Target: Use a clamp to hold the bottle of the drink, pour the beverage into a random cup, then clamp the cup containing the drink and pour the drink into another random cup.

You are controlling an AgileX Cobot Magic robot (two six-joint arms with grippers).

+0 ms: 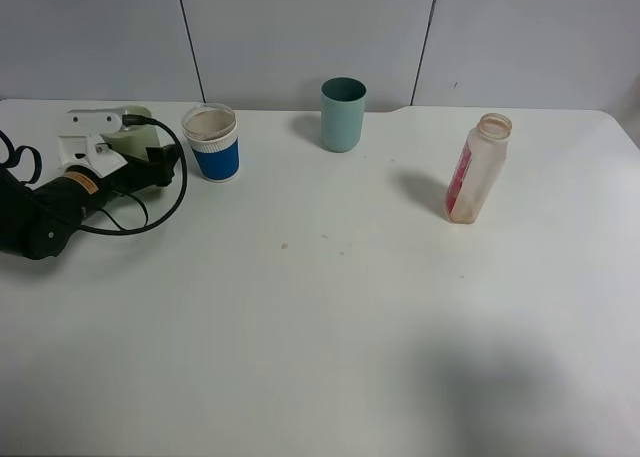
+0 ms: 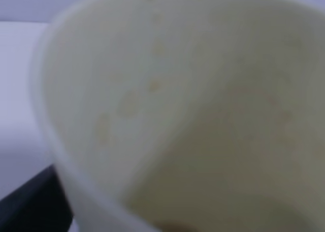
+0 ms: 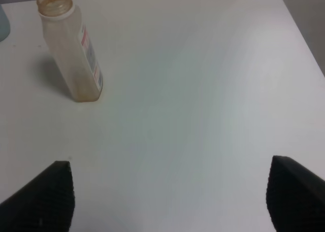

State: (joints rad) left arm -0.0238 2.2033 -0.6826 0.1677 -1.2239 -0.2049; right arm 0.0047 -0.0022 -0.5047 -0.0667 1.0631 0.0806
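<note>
Bare white table (image 1: pixel 330 337) fills the front of the high view. Farther back the bottle (image 1: pixel 477 169) stands upright at the right, capless, apart from everything. At the far left the left gripper (image 1: pixel 135 137) lies low around the pale yellow-green cup (image 1: pixel 130 127), just beside the blue-and-white cup (image 1: pixel 212 142); a teal tumbler (image 1: pixel 343 114) stands behind, near the middle.

Close in the left wrist view, the pale cup's inside (image 2: pixel 193 115) fills the frame, spotted with droplets; whether the jaws still press it I cannot tell.

From the right wrist, the right gripper (image 3: pixel 170 199) hangs spread wide and empty, the bottle (image 3: pixel 71 49) well ahead.
</note>
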